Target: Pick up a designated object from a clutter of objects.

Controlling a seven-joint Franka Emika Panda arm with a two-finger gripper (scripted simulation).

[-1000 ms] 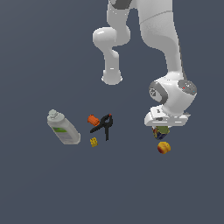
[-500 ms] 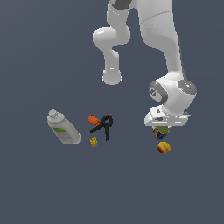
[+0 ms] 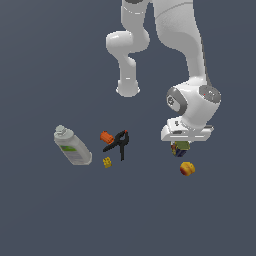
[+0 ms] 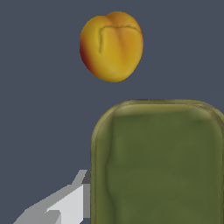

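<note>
I see my gripper (image 3: 180, 148) low over the table (image 3: 45, 210), right on top of the little can (image 3: 180, 148). The can sits just under the arm, near the round fruit (image 3: 187, 168). In the wrist view its green top (image 4: 159, 164) fills the lower right. I cannot tell if the jaws are squeezing it. The bottle (image 3: 72, 146), clamp (image 3: 118, 143) and yellow block (image 3: 107, 162) lie well apart.

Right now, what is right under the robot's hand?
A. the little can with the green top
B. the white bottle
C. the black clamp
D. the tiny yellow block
A. The gripper sits over the can; its olive-green top fills the lower right of the wrist view.
</note>
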